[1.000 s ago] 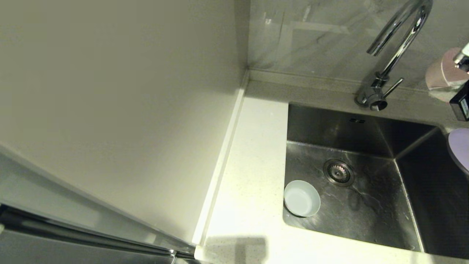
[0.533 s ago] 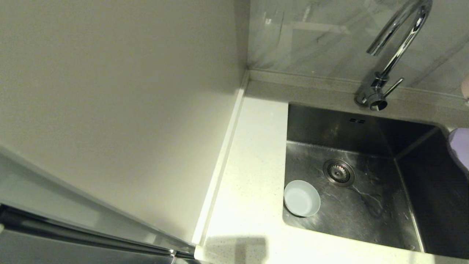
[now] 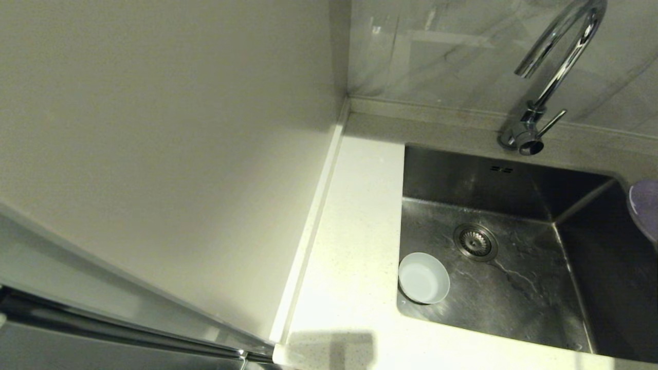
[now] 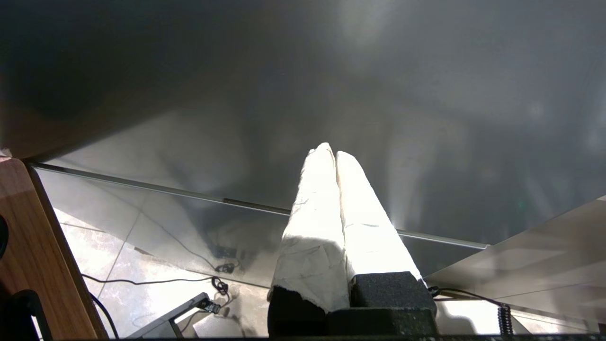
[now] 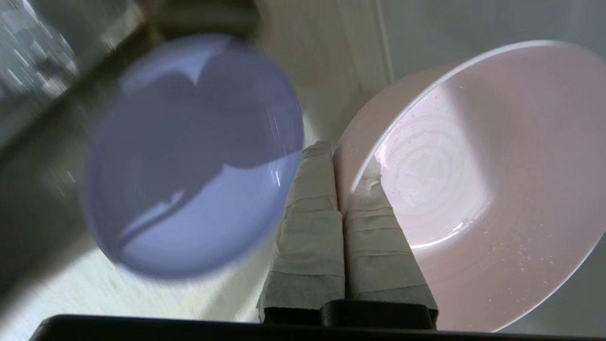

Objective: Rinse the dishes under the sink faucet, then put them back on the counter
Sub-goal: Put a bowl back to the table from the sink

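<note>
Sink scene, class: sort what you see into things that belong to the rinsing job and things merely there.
Belonging to the job:
bowl in the sink
faucet
plate on the counter
pink cup, its rim in the right gripper

Merely there:
wall panel
floor cable
left gripper, shut, parked

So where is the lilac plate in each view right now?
Head view: the lilac plate is cut off at the right edge, on the counter beside the sink.
Left wrist view: not in it; only the left pincer, shut and empty, shows.
Right wrist view: it lies flat to the left of the right pincer, which grips the pink cup by its rim.
Shared landmark: the pale counter under the plate.
</note>
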Tool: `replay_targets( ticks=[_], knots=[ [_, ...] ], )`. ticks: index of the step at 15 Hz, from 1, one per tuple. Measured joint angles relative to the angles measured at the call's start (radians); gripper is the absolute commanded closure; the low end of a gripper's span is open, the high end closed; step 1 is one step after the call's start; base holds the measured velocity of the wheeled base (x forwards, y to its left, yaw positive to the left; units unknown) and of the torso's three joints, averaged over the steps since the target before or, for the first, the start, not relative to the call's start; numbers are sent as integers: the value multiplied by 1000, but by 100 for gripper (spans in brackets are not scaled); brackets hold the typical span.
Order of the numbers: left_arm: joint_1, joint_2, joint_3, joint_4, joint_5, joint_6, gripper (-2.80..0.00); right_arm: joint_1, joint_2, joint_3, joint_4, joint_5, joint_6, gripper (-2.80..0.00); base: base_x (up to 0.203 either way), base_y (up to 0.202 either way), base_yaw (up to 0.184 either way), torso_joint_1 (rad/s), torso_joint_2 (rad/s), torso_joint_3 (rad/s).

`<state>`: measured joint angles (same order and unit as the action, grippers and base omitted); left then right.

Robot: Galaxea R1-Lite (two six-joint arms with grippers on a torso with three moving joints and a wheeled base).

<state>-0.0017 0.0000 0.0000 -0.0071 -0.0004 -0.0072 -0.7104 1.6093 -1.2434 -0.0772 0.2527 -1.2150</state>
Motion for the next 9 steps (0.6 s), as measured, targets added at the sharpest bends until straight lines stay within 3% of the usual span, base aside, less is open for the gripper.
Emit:
replay_targets(
  ticks=[3,5,9],
  knots=[
    [0,0,0,-1,0,0,0,-96,1,-1,27,42,-27,0,0,0,0,0,0,0],
    [0,0,0,0,0,0,0,-153,-10,-9,126,114,-28,0,0,0,0,0,0,0],
    [0,0,0,0,0,0,0,-209,-23,-166,550,165,-28,0,0,0,0,0,0,0]
  ],
)
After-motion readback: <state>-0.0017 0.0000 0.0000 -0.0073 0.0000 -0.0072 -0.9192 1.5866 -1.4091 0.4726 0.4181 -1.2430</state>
